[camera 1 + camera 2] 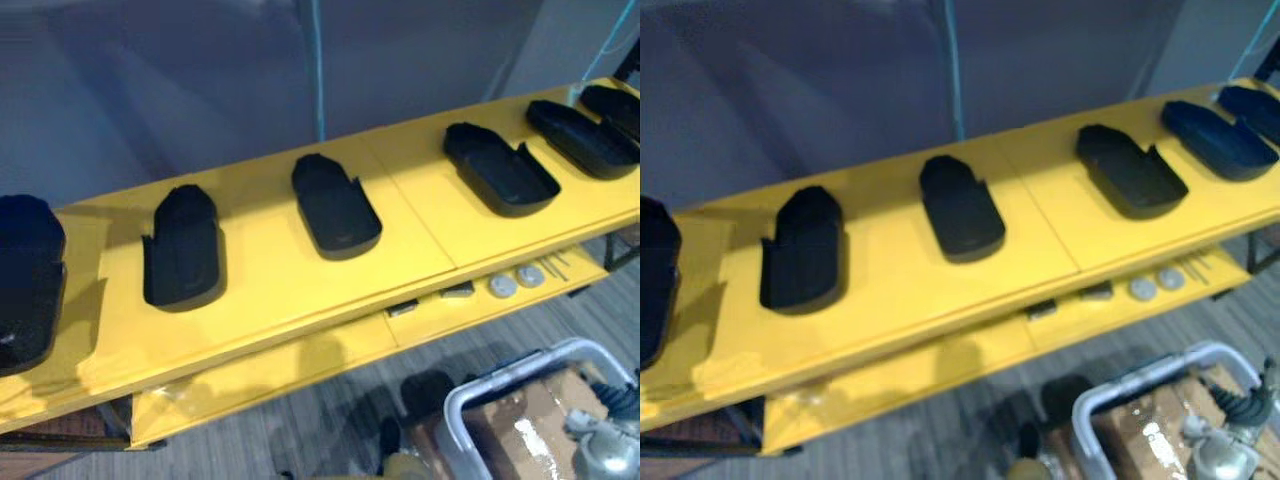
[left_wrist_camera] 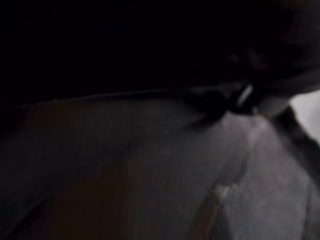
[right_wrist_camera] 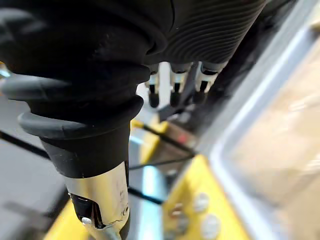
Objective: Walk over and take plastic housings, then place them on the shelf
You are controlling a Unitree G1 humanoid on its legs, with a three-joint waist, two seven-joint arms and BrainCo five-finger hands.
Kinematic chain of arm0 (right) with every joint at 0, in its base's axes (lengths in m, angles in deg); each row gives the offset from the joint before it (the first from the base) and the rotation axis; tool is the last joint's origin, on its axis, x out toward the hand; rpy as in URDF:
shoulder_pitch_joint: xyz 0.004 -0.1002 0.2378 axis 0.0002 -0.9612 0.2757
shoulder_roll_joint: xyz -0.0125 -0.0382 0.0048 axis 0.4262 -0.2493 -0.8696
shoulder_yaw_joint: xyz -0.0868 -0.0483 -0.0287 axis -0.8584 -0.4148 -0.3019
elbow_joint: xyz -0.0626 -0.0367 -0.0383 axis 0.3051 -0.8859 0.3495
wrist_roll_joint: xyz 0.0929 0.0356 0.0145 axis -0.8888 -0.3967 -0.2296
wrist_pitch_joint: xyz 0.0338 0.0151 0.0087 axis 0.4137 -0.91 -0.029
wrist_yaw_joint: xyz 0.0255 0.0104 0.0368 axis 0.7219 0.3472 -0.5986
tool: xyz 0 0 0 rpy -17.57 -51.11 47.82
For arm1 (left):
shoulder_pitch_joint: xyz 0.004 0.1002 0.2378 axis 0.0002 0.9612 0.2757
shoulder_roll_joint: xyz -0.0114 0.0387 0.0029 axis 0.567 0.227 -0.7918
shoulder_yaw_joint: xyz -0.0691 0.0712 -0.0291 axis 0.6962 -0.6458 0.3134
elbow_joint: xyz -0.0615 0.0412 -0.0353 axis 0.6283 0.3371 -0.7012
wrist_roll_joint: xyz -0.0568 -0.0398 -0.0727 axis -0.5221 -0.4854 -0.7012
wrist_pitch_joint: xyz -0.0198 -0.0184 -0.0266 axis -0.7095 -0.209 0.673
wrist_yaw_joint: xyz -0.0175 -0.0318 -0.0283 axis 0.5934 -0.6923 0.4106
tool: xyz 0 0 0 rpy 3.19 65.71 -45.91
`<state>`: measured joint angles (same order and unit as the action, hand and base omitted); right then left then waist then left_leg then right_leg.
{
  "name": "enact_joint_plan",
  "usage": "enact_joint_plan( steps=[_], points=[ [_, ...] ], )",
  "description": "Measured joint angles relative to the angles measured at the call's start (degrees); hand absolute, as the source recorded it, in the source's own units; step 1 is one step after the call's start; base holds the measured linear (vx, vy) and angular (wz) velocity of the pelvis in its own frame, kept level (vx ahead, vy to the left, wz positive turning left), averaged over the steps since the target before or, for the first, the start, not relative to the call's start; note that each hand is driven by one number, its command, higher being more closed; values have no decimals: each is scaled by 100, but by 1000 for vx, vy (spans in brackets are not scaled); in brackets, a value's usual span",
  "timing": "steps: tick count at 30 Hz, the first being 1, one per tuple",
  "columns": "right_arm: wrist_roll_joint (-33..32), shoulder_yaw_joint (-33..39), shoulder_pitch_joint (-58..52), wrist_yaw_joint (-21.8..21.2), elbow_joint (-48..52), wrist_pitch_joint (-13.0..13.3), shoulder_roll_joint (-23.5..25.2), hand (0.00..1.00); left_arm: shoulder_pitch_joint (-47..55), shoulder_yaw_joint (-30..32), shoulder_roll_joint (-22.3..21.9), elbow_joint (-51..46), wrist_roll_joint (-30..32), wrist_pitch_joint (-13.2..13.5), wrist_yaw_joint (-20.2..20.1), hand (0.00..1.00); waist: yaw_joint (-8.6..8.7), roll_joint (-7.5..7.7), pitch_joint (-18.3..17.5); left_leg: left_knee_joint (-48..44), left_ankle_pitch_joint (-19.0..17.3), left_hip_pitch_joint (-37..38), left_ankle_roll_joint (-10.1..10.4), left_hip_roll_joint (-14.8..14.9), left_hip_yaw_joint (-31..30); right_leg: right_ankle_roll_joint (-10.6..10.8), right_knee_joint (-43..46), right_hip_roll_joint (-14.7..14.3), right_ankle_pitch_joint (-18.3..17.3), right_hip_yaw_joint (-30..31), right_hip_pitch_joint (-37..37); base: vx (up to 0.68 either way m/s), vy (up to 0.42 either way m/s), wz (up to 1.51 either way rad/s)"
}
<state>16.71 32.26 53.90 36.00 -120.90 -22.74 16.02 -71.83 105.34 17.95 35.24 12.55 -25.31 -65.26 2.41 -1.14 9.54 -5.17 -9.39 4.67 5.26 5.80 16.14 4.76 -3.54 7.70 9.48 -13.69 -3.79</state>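
Right hand: fingers relaxed, holding nothing. Plastic housings in row on yellow shelf, well ahead. Left hand: fingers nearly closed, cannot tell if holding anything.

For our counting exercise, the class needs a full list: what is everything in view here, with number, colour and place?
Shelf: one, yellow, two boards, across the view.
Housings: six, black, spaced in a row along the top board.
Discs: two, grey, lower board, right part.
Small parts: two, dark, lower board, left of the discs.
Cart frame: one, silver, lower right in front of the shelf, around a brown box.
Cords: two, light blue, hanging behind the shelf.
Right hand: one, silver fingers relaxed, holding nothing.
Left hand: one, too dark to read.
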Motion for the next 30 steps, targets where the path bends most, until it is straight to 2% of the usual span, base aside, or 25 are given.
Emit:
enact_joint_plan(
  steps=[6,12,14,15,18,20,23,27,30],
  points=[
    [-287,15,31,99,-447,0,142,0,-287,-293,162,217,160,-141,-93,100,-12,75,61,-514,-317,-169,-5,121,1,-34,12,-31,-25,-31,95,5,12,2],
    [-446,167,208,93,-866,2,227,0,-413,-328,301,230,143,-260,-77,100,-14,195,285,-1149,-628,-500,-32,280,-15,-63,42,-84,-59,-55,65,-37,8,2],
    [-452,184,237,85,-963,-6,238,0,-470,-520,302,229,141,-265,-58,100,-21,205,345,-1327,-709,-618,-39,323,-7,-67,87,-90,-61,-65,27,-41,13,3],
    [-453,184,293,76,-1010,-9,243,0,-508,-542,302,229,141,-268,-50,0,-27,223,407,-1457,-754,-703,-46,351,-1,-65,128,-98,-60,-60,-33,-44,12,2],
    [-522,192,409,8,-1011,-15,242,0,-531,-544,301,232,86,-278,63,0,-29,257,600,-1703,-845,-884,-79,403,8,-65,203,-101,-60,-51,-140,-64,10,-2],
    [-546,215,466,-33,-1011,-17,241,0,-519,-543,282,233,-163,-307,391,0,-49,277,782,-1841,-911,-961,-91,442,25,-65,244,-113,-60,-26,-191,-75,6,-6],
    [-550,381,468,-35,-1010,-15,223,0,-515,-521,185,225,-359,-389,629,0,-70,266,792,-1902,-916,-1084,-91,446,40,-46,303,-107,-48,-2,-337,-24,-12,-5],
    [-549,519,462,-131,-989,-15,5,0,-427,-458,-332,217,-503,-518,979,0,-110,136,867,-1874,-914,-1018,-92,462,182,-39,308,-124,-43,101,-367,-6,-21,-12],
    [-549,526,445,-171,-981,-14,-138,0,-318,-421,-389,192,-571,-538,1170,0,-117,47,917,-1794,-909,-959,-91,470,224,-42,311,-148,-45,144,-375,-4,-34,-11]
  ],
)
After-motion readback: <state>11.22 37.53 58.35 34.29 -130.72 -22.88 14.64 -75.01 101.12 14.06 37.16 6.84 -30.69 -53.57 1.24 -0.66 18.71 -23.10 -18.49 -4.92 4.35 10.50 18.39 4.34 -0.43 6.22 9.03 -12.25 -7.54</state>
